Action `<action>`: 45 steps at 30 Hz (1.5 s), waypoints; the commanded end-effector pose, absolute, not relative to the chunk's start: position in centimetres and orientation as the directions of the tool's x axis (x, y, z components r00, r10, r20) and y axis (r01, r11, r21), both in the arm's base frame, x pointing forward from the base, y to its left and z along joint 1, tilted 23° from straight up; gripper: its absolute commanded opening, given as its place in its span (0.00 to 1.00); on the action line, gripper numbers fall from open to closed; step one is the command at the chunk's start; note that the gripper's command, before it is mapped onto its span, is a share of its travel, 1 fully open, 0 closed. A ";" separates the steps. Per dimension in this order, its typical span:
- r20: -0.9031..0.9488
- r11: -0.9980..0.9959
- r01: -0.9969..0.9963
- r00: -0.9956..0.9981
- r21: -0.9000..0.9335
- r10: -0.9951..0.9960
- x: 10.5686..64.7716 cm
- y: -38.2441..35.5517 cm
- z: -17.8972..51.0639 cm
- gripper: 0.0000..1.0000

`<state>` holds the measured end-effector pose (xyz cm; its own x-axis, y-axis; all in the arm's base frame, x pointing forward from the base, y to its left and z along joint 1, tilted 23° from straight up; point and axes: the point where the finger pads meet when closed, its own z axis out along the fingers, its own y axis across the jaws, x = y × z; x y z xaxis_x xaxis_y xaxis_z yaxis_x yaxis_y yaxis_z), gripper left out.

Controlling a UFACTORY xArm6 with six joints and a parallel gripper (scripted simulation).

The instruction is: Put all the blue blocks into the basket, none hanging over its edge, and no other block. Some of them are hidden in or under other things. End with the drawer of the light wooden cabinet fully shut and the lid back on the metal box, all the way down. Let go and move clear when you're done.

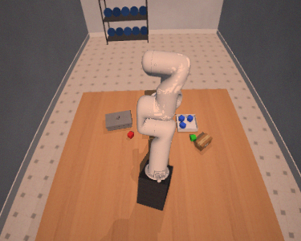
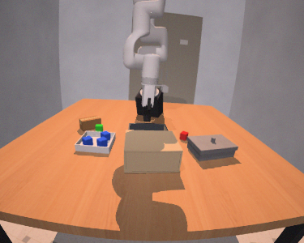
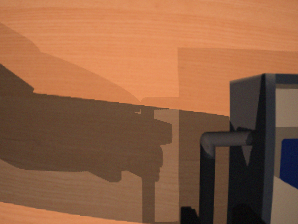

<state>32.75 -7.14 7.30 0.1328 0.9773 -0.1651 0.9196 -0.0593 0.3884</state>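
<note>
Three blue blocks (image 1: 189,118) (image 2: 102,142) lie inside the white basket (image 1: 187,131) (image 2: 92,150). The light wooden cabinet (image 2: 152,159) has its drawer (image 2: 147,126) (image 3: 247,100) pulled open toward the robot base. A blue block (image 3: 289,162) shows partly inside the drawer in the wrist view. My gripper (image 2: 147,118) (image 3: 217,216) is partly open, its fingers on either side of the drawer handle (image 3: 220,138) with a gap beside the bar. The arm hides it in the top view. The metal box (image 1: 121,127) (image 2: 212,154) has its lid (image 2: 204,142) on.
A red block (image 1: 130,134) (image 2: 184,135) lies near the metal box. A green block (image 1: 193,137) (image 2: 99,127) lies between the basket and a small brown wooden box (image 1: 203,141) (image 2: 90,123). The cabinet stands between the basket and the metal box.
</note>
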 end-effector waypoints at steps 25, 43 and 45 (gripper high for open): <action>-0.147 -0.064 0.932 0.123 0.356 0.982 30.0 -5.7 15.1 0.24; -0.246 0.230 0.927 -0.159 0.296 0.956 31.5 -5.4 15.9 0.24; -0.280 0.343 0.901 -0.268 0.265 0.922 32.3 -5.2 16.3 0.24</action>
<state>30.79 -5.47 15.54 -0.0473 0.9744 -0.2197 0.9394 0.1182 0.3218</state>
